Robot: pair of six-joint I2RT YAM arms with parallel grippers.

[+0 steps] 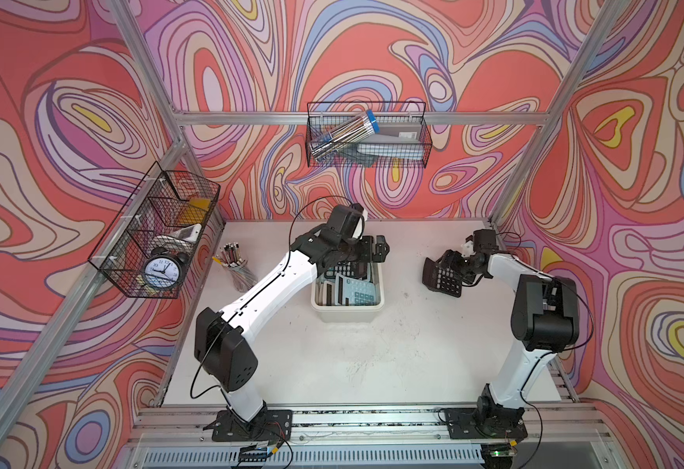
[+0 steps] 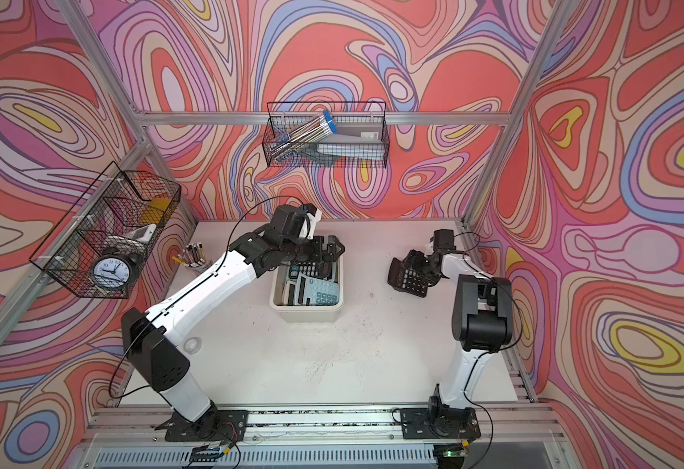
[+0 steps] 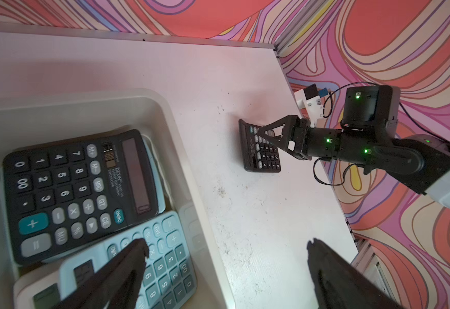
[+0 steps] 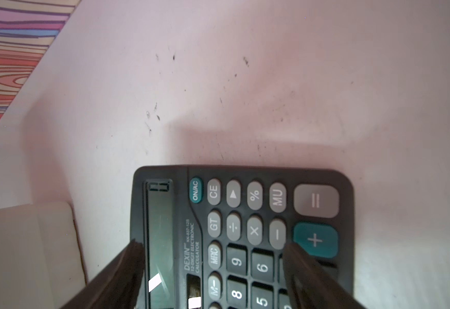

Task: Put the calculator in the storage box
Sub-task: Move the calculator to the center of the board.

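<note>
A black calculator (image 1: 442, 280) (image 4: 245, 214) is at the table's right, lying flat. My right gripper (image 1: 448, 268) (image 4: 214, 246) is open over it. One finger is over the display end and the other is over the keys beside the plus key. The cream-white storage box (image 1: 346, 314) (image 3: 181, 149) stands mid-table and holds a black calculator (image 3: 79, 192), a light blue one (image 3: 165, 256) and a white one (image 3: 31, 291). My left gripper (image 1: 374, 249) (image 3: 226, 248) hangs open and empty over the box's far end. One of its fingers is over the box, the other over the table.
A clear cup of pencils (image 1: 236, 268) stands at the table's back left. A black wire basket with an alarm clock (image 1: 157, 239) hangs on the left frame. Another wire basket (image 1: 366, 136) hangs on the back rail. The box's corner (image 4: 26, 240) is close to the calculator on the table.
</note>
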